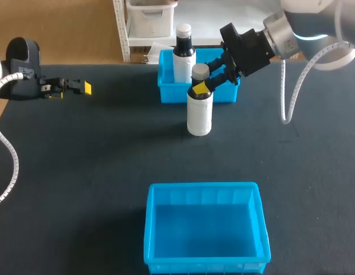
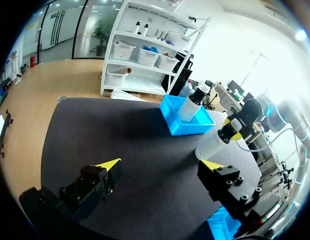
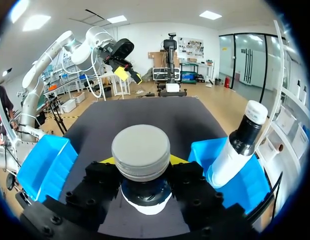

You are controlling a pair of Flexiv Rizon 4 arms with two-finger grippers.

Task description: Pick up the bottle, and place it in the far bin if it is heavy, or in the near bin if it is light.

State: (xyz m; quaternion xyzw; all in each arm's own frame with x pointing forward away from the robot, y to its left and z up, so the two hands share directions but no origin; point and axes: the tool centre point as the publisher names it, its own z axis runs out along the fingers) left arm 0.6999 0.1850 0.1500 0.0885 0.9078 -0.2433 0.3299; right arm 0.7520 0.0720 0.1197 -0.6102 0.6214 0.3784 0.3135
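- At the far middle of the table (image 1: 97, 149), the right gripper (image 1: 201, 86) is clamped on the neck of the bottle (image 1: 199, 114), one yellow-tipped finger on each side, just under the grey cap.
- The bottle is white-bodied with a dark neck. It stands upright just in front of the far bin (image 1: 166, 87), near its front wall.
- From the head view, its base appears to rest on the dark mat, though a slight lift cannot be ruled out.
- The right arm comes in from the far right corner and angles down to the bottle.
- A second bottle (image 1: 184, 57), also white with a dark neck and a pale cap, stands inside the far bin at its left end.
- The near bin (image 1: 203, 187), blue like the far one, sits at the near edge of the table, well apart from the held bottle.
- The left gripper (image 2: 161, 164) is at the far left of the table, with its fingers spread wide and nothing between them.
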